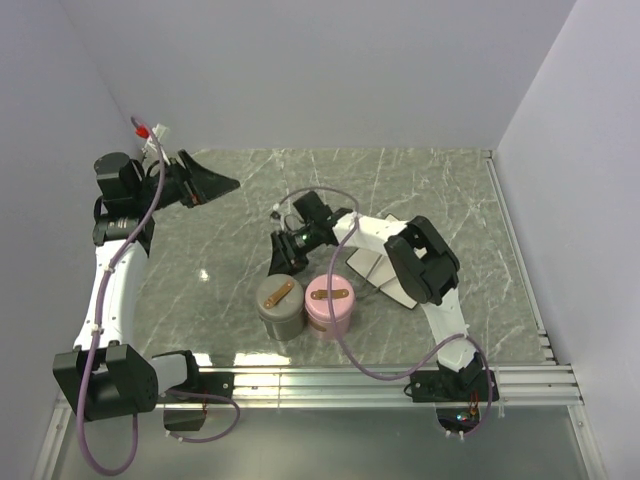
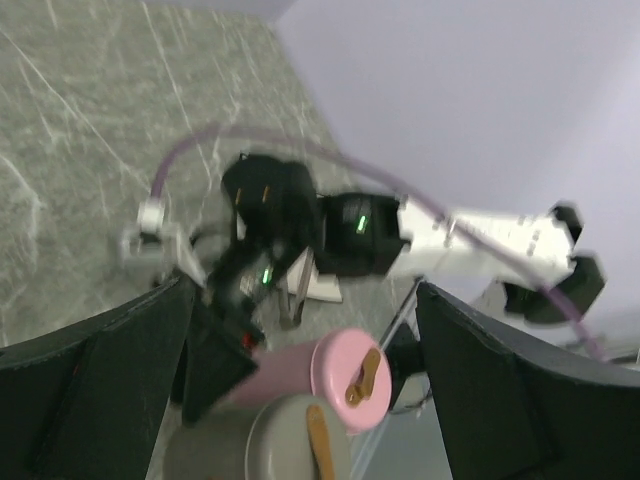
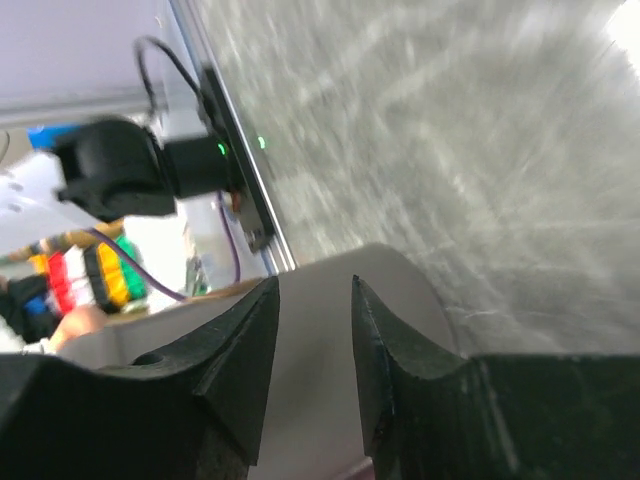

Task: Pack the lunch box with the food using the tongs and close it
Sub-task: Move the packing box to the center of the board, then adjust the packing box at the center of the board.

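Above marbled tabletop, left pincer gapes released; right pincer grasps nothing.

Left arm and right arm: white moulded links between bulky black joint housings, with black base blocks. Purple cable looped along the outside of each arm, fastened with white ties; red connector at the left wrist end. Left gripper and right gripper: matte black, each with two broad wedge-shaped fingers with bevelled inner faces. Small green indicator lights on the black housings; thin orange markings on the right wrist housing.
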### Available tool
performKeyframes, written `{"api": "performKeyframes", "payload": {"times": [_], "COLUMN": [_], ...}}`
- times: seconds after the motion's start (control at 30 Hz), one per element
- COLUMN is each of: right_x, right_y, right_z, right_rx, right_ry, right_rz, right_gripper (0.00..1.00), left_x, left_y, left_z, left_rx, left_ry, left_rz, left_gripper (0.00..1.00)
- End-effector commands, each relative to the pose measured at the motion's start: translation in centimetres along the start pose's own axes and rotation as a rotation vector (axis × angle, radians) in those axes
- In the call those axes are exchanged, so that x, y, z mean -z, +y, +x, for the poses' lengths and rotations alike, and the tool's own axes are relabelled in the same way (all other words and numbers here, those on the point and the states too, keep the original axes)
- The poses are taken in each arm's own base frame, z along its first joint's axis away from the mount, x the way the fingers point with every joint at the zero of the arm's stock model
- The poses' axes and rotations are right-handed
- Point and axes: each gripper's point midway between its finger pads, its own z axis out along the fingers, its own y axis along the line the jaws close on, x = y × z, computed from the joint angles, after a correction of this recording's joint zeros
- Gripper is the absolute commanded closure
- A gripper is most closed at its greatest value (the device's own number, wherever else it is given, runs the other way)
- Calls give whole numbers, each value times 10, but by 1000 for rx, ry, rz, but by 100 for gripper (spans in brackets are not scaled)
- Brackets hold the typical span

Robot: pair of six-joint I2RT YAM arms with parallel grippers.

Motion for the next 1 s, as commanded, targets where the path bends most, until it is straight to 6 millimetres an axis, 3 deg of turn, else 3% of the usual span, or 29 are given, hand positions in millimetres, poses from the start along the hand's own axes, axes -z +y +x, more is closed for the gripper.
{"api": "performKeyframes", "payload": {"times": [0.0, 0.03, 0.07, 0.13, 0.17, 0.2, 0.27, 0.33, 0.37, 0.43, 0.47, 0.67, 0.8, 0.97], "right_x": [79, 93, 111, 147, 165, 181, 199, 206, 209, 210, 211, 221, 239, 255], "right_y": [46, 47, 60, 58, 68, 66, 78, 78, 82, 83, 84, 67, 52, 72], "right_z": [-73, -82, -93, -103, -102, -100, -82, -61, -40, -20, -1, 53, 70, 79], "right_rx": [195, 203, 249, 245, 282, 275, 328, 333, 369, 392, 402, 503, 658, 980], "right_ry": [-235, -273, -313, -369, -393, -410, -415, -393, -364, -344, -331, -324, -385, -497], "right_rz": [6, 18, 16, 38, 34, 42, 36, 52, 65, 80, 92, 268, 451, 543], "right_gripper": [56, 56, 55, 55, 55, 55, 54, 53, 53, 52, 52, 50, 45, 42], "left_x": [11, 13, 16, 21, 22, 25, 28, 30, 28, 27, 23, 27, 31, 31], "left_y": [-16, -15, -14, -19, -16, -10, -1, 2, 5, 11, 10, 1, -7, -3], "left_z": [23, 29, 38, 49, 54, 65, 79, 99, 114, 116, 134, 168, 175, 193], "left_rx": [-140, -143, -176, -218, -244, -284, -423, -487, -521, -648, -679, -951, -1038, -1048], "left_ry": [130, 155, 185, 222, 232, 261, 303, 375, 409, 395, 429, 439, 392, 440], "left_rz": [102, 115, 129, 169, 165, 150, 141, 108, 113, 45, 64, 110, 147, 203], "left_gripper": [1, 1, 1, 5, 6, 8, 16, 24, 26, 28, 29, 34, 34, 31]}}
